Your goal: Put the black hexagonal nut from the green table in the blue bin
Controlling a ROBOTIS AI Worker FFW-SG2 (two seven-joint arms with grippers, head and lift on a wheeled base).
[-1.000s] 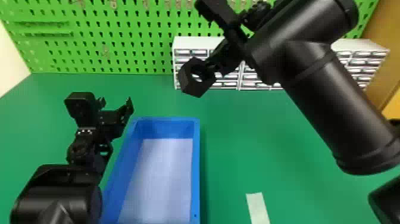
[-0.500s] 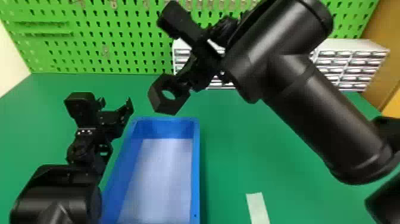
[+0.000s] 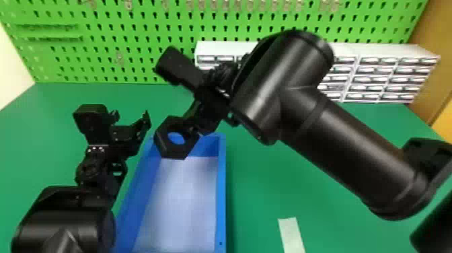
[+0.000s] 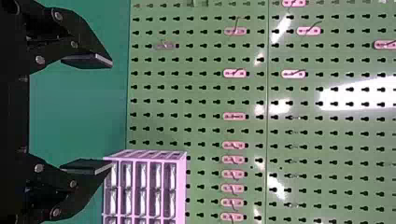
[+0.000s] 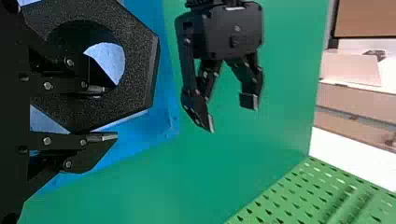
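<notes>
The green table [image 3: 259, 188] spreads under everything, its far edge running along the foot of a green pegboard [image 3: 69, 15]. From the right side the right arm [image 3: 353, 161] reaches over the table, while the left arm [image 3: 64, 218] comes in at the near left. White drawer units [image 3: 376, 50] stand along the table's far edge, toward its right corner.

The blue bin [image 3: 222, 202] sits on the table, its far end between the two end effectors and its long right wall facing bare green surface. Its light floor shows below the hanging nut.

The left end effector [image 3: 130, 118] is above the table, just outside the bin's far left corner, with nothing in its grasp; in the left wrist view its fingers stand wide apart. The right end effector [image 3: 198, 124] is over the bin's far end, closed on one side of the black hexagonal nut [image 3: 163, 147]. In the right wrist view one finger is in the nut's hole and the other lies along its outside. The nut hangs tilted above the bin's far left corner.

A pale strip [image 3: 291, 235] lies on the table, right of the bin.
</notes>
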